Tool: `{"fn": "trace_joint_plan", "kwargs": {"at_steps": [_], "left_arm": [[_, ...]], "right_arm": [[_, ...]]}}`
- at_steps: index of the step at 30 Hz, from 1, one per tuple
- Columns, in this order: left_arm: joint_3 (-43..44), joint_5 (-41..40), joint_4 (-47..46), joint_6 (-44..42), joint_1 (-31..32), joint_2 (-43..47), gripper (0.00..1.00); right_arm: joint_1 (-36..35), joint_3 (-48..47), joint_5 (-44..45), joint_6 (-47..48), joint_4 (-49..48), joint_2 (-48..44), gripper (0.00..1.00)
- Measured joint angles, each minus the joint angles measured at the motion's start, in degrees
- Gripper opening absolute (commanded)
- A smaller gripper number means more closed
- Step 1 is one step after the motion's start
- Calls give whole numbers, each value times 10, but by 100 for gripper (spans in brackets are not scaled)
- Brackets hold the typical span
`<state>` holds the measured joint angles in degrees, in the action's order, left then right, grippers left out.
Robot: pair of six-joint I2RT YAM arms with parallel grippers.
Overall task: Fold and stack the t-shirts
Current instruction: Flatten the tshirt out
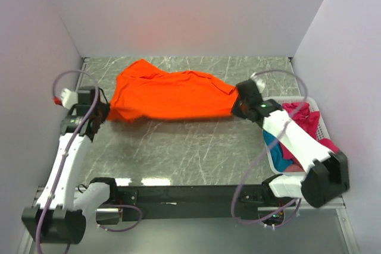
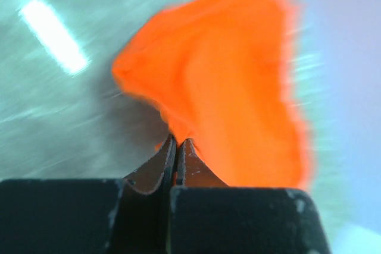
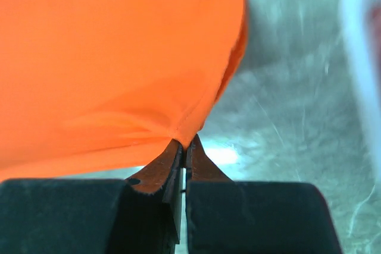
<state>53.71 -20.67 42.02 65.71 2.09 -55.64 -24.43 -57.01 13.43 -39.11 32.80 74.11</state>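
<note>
The bright orange t-shirt hangs stretched above the marble table between my two grippers. My left gripper is shut on its left edge; in the left wrist view the orange cloth rises from the closed left gripper. My right gripper is shut on its right edge; in the right wrist view the cloth spreads up and left from the closed right gripper. Magenta-pink and teal-blue shirts lie in the basket. No neck label shows.
A white plastic basket stands at the table's right edge under my right arm; its blurred rim shows in the right wrist view. White walls close in the back and both sides. The black arm-base rail runs along the near edge.
</note>
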Motion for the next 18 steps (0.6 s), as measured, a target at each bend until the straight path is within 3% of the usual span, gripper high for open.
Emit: {"fn": "trace_joint_plan", "kwargs": {"at_steps": [9,14,18], "left_arm": [[235,-30,-37,-35,0,82,1],[293,-27,-96,-97,2,150,1],[391,7,-123,-162,2,167,1]], "right_arm": [[-1,-184,15,52,69,-200,0],[-3,-271,-14,69,90,-277,0],[-3,-329,-50,77,110,-332,0]]}}
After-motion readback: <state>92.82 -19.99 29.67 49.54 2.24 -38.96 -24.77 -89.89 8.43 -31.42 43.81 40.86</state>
